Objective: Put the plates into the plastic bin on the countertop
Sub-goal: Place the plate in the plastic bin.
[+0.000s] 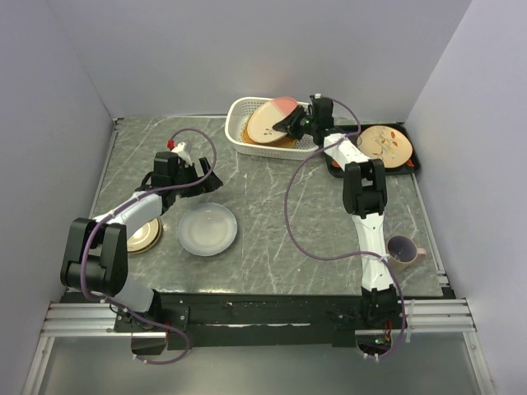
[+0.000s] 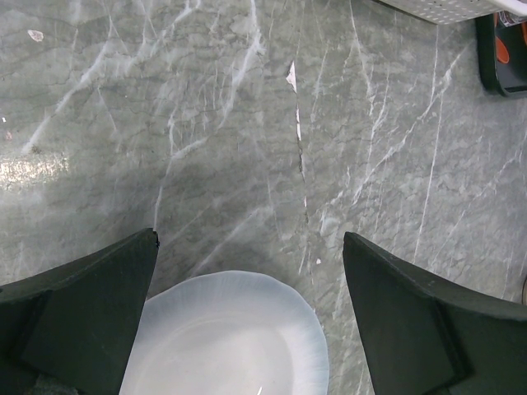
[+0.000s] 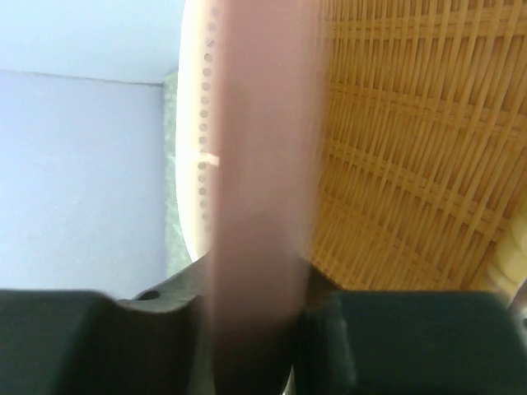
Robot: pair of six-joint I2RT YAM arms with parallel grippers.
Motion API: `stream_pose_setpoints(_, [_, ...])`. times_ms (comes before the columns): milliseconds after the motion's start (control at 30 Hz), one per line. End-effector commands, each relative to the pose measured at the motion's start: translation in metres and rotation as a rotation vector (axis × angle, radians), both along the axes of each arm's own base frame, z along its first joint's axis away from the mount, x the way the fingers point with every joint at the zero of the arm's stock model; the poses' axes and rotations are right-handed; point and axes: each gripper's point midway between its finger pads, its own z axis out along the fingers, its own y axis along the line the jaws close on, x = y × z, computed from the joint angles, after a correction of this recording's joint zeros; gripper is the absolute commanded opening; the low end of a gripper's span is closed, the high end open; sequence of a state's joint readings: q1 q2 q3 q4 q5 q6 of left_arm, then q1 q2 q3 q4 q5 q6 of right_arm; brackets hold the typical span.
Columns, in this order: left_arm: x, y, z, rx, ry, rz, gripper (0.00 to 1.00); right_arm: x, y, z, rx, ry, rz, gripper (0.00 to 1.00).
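The white perforated plastic bin [image 1: 239,132] stands at the back of the marble countertop [image 1: 272,222]. An orange woven-look plate [image 1: 284,141] lies inside it and fills the right of the right wrist view [image 3: 412,148]. My right gripper [image 1: 292,123] is shut on the rim of a pink plate [image 1: 270,117], held tilted over the bin; the rim runs edge-on between the fingers [image 3: 255,206]. My left gripper [image 1: 200,175] is open and empty just above a pale white plate [image 1: 207,229], whose rim shows between the fingers [image 2: 230,337]. A tan brown-rimmed plate [image 1: 142,235] lies under the left arm.
A flat black tray [image 1: 414,164] at the back right holds a cream plate with red-orange leaf marks [image 1: 384,143]. A purple mug [image 1: 403,248] stands at the right beside the right arm. Grey walls close in on three sides.
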State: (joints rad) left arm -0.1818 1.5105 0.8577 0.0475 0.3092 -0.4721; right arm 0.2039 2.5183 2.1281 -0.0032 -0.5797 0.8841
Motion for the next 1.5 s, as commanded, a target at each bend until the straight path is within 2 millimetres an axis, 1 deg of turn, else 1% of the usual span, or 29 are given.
stream_pose_setpoints(0, [0.007,0.0,0.01,0.005,-0.041,-0.011,0.99,0.007,-0.009,0.035,-0.032,-0.115,0.0,0.42])
stream_pose_setpoints(133, [0.006,0.0,0.011,0.004,-0.044,-0.014,0.99,0.003,-0.017,0.031,-0.091,-0.093,-0.003,0.51])
stream_pose_setpoints(167, [0.006,0.0,0.011,0.003,-0.044,-0.015,0.99,0.005,-0.02,0.034,-0.104,-0.096,-0.009,0.52])
stream_pose_setpoints(200, [0.006,0.0,0.011,0.004,-0.044,-0.014,0.99,0.001,-0.022,0.03,-0.122,-0.065,-0.011,0.52])
stream_pose_setpoints(233, [0.006,0.0,0.011,0.003,-0.044,-0.015,0.99,0.002,-0.025,0.031,-0.145,-0.071,-0.012,0.53])
stream_pose_setpoints(267, [0.006,0.0,0.011,0.001,-0.043,-0.014,0.99,0.002,-0.027,0.035,-0.157,-0.076,-0.013,0.54])
stream_pose_setpoints(367, [0.006,-0.001,0.011,-0.002,-0.044,-0.018,0.99,-0.003,-0.033,0.035,-0.189,-0.051,-0.009,0.56])
stream_pose_setpoints(400, [0.006,-0.001,0.012,-0.002,-0.047,-0.018,0.99,-0.006,-0.035,0.04,-0.192,-0.052,-0.009,0.56])
stream_pose_setpoints(467, [0.006,-0.002,0.013,-0.006,-0.046,-0.021,0.99,-0.008,-0.038,0.04,-0.198,-0.042,-0.008,0.58])
stream_pose_setpoints(500, [0.005,-0.002,0.013,-0.006,-0.046,-0.021,0.99,-0.01,-0.04,0.044,-0.2,-0.046,-0.008,0.59])
stream_pose_setpoints(667, [0.005,-0.002,0.013,-0.007,-0.045,-0.023,0.99,-0.017,-0.043,0.055,-0.209,-0.052,0.001,0.71])
stream_pose_setpoints(733, [0.005,-0.002,0.014,-0.007,-0.048,-0.024,0.99,-0.019,-0.045,0.057,-0.216,-0.053,0.006,0.8])
stream_pose_setpoints(767, [0.005,-0.002,0.014,-0.007,-0.048,-0.024,0.99,-0.019,-0.045,0.06,-0.221,-0.057,0.003,0.82])
stream_pose_setpoints(800, [0.004,-0.002,0.014,-0.007,-0.048,-0.024,0.99,-0.021,-0.047,0.058,-0.232,-0.049,0.007,0.84])
stream_pose_setpoints(967, [0.005,-0.002,0.016,-0.005,-0.052,-0.026,0.99,-0.024,-0.053,0.059,-0.263,-0.043,-0.004,0.86])
stream_pose_setpoints(1133, [0.004,-0.002,0.012,-0.007,-0.043,-0.025,0.99,-0.025,-0.065,0.05,-0.33,-0.026,-0.028,0.87])
stream_pose_setpoints(1300, [0.004,-0.002,0.013,-0.007,-0.043,-0.025,0.99,-0.025,-0.075,0.036,-0.354,0.004,-0.046,0.87])
stream_pose_setpoints(1400, [0.003,-0.002,0.014,-0.004,-0.045,-0.022,0.99,-0.026,-0.08,0.034,-0.367,0.005,-0.057,0.88])
stream_pose_setpoints(1433, [0.003,-0.001,0.014,-0.004,-0.045,-0.022,0.99,-0.028,-0.082,0.03,-0.371,0.015,-0.057,0.88])
stream_pose_setpoints(1467, [0.003,-0.001,0.014,-0.004,-0.045,-0.022,0.99,-0.027,-0.084,0.033,-0.378,0.006,-0.065,0.88])
